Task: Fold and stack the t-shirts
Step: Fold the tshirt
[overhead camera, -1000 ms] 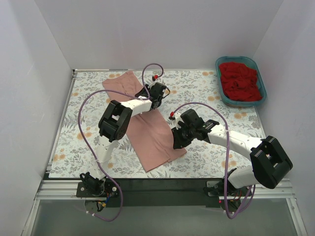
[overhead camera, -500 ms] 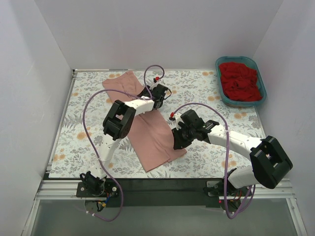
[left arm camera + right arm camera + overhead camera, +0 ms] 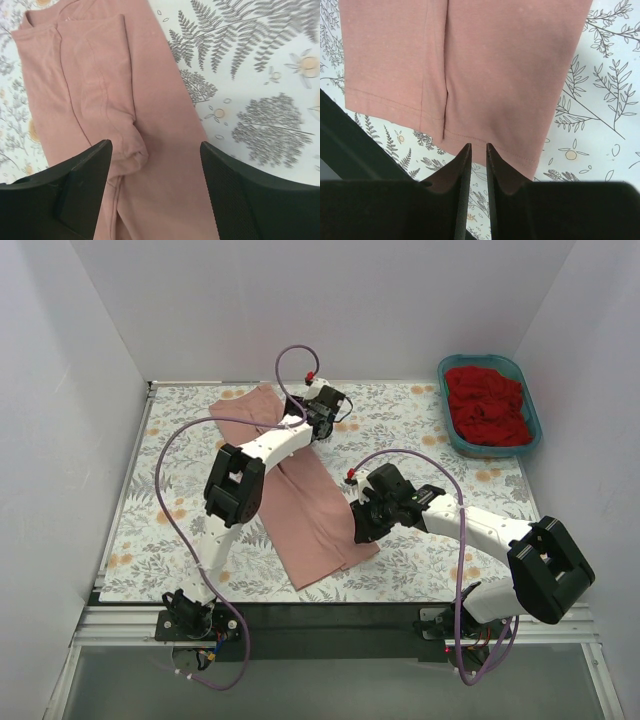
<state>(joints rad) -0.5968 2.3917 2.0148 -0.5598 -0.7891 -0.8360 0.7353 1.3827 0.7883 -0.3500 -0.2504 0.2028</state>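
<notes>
1. My left arm stretches far forward from its base at the near left, with the elbow raised and the forearm angling up and to the right.
2. My left gripper points downward, and its two fingers are spread wide apart.
3. My right arm bends at an elbow out on the right, and its forearm runs left toward the middle.
4. My right gripper tilts down toward the near side. Its fingers are drawn almost together, leaving only a thin slit.
5. The two grippers are well apart, with the left one farther from the bases.
</notes>
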